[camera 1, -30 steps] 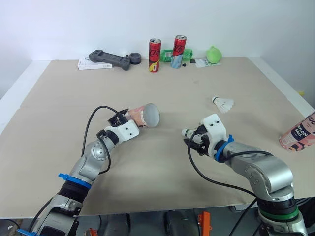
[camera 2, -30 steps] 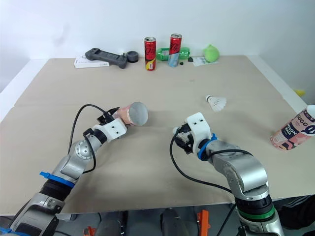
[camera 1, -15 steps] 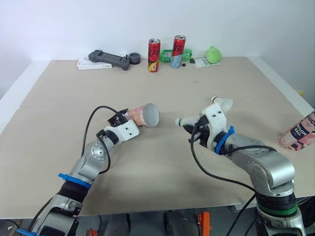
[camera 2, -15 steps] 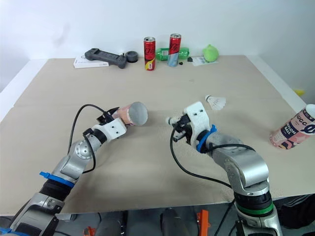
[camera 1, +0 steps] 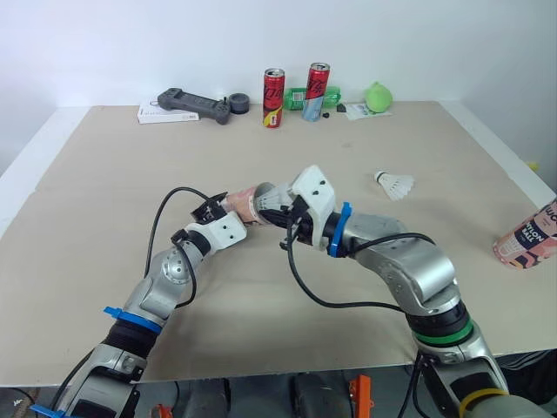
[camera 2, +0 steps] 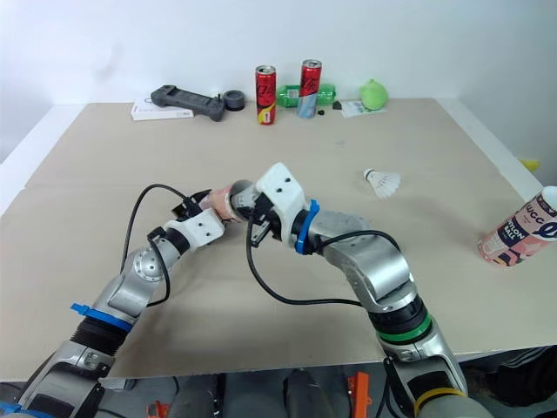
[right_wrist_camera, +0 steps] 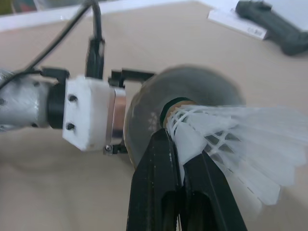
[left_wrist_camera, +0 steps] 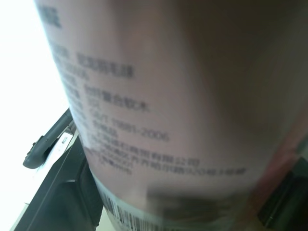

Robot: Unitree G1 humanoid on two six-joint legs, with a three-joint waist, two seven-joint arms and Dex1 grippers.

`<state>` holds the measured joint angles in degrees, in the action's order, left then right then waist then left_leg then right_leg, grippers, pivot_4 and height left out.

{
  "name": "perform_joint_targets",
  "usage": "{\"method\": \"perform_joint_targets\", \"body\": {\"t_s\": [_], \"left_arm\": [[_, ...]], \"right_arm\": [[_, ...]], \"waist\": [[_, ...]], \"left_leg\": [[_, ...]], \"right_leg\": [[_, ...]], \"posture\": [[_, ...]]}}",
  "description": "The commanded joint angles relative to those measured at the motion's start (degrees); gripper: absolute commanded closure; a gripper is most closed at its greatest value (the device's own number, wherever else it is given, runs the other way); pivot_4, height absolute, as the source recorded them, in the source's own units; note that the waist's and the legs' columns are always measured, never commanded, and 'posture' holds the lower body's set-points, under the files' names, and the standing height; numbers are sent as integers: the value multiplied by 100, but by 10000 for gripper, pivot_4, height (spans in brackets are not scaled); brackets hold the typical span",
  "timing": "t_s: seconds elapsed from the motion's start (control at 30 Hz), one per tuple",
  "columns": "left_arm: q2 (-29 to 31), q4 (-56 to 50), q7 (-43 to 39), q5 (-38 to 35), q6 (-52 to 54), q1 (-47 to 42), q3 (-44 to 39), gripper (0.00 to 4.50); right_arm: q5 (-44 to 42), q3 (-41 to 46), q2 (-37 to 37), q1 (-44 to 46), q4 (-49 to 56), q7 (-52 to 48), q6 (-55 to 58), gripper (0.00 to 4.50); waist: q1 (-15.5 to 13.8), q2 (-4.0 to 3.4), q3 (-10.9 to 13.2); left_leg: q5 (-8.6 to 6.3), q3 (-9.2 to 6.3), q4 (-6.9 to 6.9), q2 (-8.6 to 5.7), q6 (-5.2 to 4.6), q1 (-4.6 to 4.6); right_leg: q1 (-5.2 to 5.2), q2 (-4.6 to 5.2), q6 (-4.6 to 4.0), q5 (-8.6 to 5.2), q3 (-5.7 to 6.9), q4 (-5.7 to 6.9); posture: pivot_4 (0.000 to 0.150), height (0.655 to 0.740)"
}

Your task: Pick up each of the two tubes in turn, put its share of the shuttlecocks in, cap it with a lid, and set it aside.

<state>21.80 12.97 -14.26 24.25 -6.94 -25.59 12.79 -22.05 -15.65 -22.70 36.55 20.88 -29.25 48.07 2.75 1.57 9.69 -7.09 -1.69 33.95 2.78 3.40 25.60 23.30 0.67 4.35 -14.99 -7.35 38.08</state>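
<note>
Pinching shuttlecock (right_wrist_camera: 226, 139) at tube (right_wrist_camera: 202, 83) mouth, right claw (right_wrist_camera: 177, 150)

Desk (camera 1: 104, 174) centre: tube (camera 1: 254, 202) in left hand (camera 1: 224, 207), mouth facing right. Shuttlecock (right_wrist_camera: 216, 139) in right hand (right_wrist_camera: 177, 147), cork at that mouth. Loose shuttlecock (camera 1: 396, 184) on desk, right of both. Second tube (camera 1: 526, 237) at right desk edge. Two cans (camera 1: 273, 98) at back centre, controller (camera 1: 193, 104) left of them.
</note>
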Motion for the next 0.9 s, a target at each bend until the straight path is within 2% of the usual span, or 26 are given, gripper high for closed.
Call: {"method": "perform_joint_targets", "body": {"t_s": [0.03,0.1,0.17,0.33,0.43,0.53,0.7,0.9], "left_arm": [[29,-53,-42,13,137,130,17,10016],[38,-103,-41,11,161,169,4,10016],[43,-147,-42,10,185,201,-1,10016],[26,-187,-43,6,220,236,7,10016],[7,-128,-36,-8,197,223,19,10016],[-21,-46,-37,-23,163,176,36,10016],[-74,78,-48,-29,112,72,66,10016],[-83,98,-38,-25,110,16,48,10016]], "right_arm": [[-146,249,203,130,150,-87,-208,39265],[-546,691,352,64,344,-79,-75,33351],[-912,1169,363,-81,550,-69,113,22701],[-1675,2180,66,-578,892,2,569,209],[-1673,2831,-233,-974,772,257,593,209],[-1103,3073,-400,-1198,334,739,260,209],[148,2947,-392,-931,-928,1819,-466,209],[753,2944,-178,-406,-2515,2212,-1413,209]], "waist": [[0,0,0],[0,0,0],[-1,0,0],[-4,1,0],[-4,1,0],[-4,1,-1],[-4,-4,-1],[-6,-6,0]], "left_leg": [[0,0,0,0,0,0],[0,0,0,0,0,0],[0,-1,0,1,0,1],[-1,-3,-1,1,1,3],[-1,-3,-2,1,1,2],[-1,-1,-1,0,1,1],[2,3,0,-1,-3,-8],[6,8,2,-2,-10,-8]], "right_leg": [[0,0,5,3,0,0],[0,0,14,8,0,0],[-1,0,15,9,1,0],[-3,0,14,6,1,0],[-2,0,8,4,1,0],[-4,1,-10,-7,0,-1],[-6,2,-9,0,-1,0],[-6,2,-4,7,-4,0]], "posture": [[1500,7400],[1500,7400],[1500,7400],[1500,7400],[1500,7400],[1500,7400],[1500,7400],[1500,7400]]}}
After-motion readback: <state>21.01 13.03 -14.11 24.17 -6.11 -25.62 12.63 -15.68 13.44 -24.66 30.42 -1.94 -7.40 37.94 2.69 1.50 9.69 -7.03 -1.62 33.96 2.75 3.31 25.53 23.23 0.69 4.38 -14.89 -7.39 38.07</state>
